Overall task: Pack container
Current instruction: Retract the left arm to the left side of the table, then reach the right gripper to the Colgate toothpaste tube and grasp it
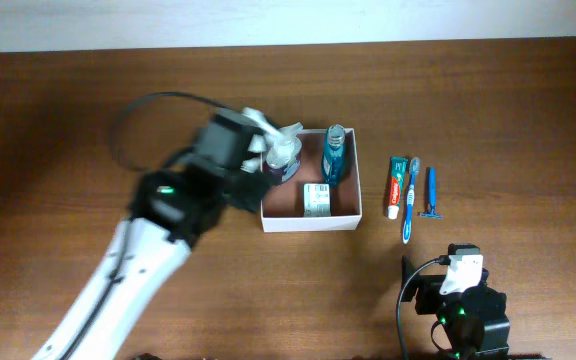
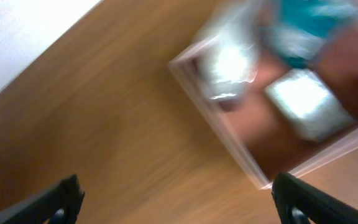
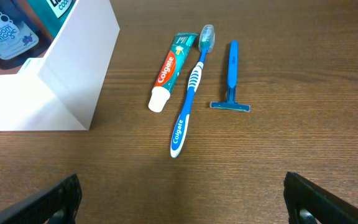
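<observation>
The container [image 1: 311,222], a white-walled box with a pinkish-brown inside, sits mid-table. It holds a teal bottle [image 1: 334,153], a small white box [image 1: 316,199] and a white bottle with a purple label [image 1: 285,165]. My left gripper [image 1: 271,135] hovers over the container's left edge. The left wrist view is blurred: the fingers [image 2: 179,199] are wide apart and empty, and the container's rim [image 2: 216,130] lies ahead. My right gripper [image 3: 182,199] is open and empty over bare table, short of a toothpaste tube [image 3: 169,62], a toothbrush [image 3: 191,87] and a blue razor [image 3: 232,78].
In the overhead view the toothpaste [image 1: 396,186], toothbrush [image 1: 411,200] and razor [image 1: 431,192] lie side by side right of the container. The right arm [image 1: 463,300] sits at the front edge. A pale wall runs along the table's far edge [image 1: 288,20].
</observation>
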